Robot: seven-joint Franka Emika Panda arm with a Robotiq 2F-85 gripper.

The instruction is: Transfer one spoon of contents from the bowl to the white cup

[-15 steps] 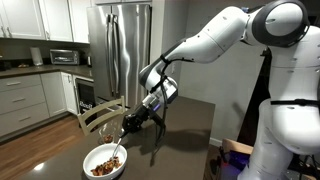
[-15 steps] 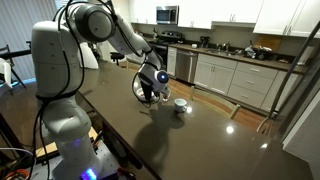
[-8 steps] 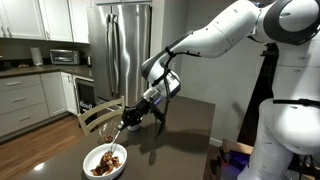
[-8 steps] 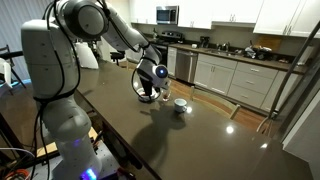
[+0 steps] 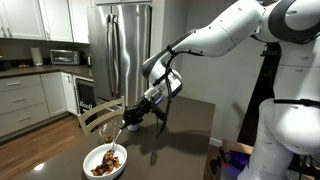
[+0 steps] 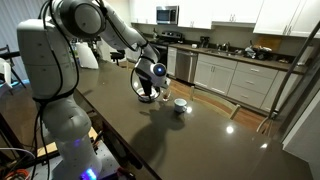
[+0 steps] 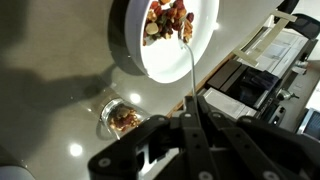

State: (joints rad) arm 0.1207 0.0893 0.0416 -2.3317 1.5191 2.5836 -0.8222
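My jaws [image 7: 192, 122] clamp the spoon [image 7: 190, 65] handle, long axis straight out to bowl [image 7: 130, 55] near bench [image 7: 50, 90] edge, tip over contents [image 7: 165, 20]; clear glass [image 7: 122, 118] just beside bowl, off spoon's side

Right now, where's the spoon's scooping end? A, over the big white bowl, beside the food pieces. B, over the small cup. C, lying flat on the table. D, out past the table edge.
A: in the wrist view the spoon runs from the gripper, shut on its handle, up over the bowl, with its tip at the edge of the contents.
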